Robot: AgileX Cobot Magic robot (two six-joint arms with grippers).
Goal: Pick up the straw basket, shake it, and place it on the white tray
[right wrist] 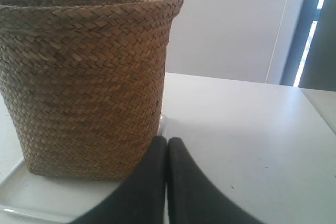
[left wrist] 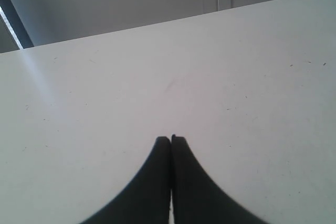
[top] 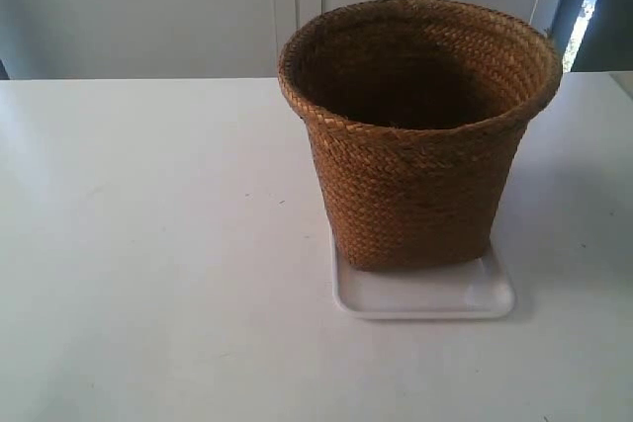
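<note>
Brown braided straw basket [top: 415,145], dark inside, on glossy white tray [top: 425,295]

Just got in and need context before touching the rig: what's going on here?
The straw basket stands upright on the white tray, on a white table, so the placing looks done. Nothing holds it. The right gripper sits low beside the basket's base, jaws closed on nothing; whether it touches the basket is unclear. The left gripper is over plain table surface, jaws closed too.
</note>
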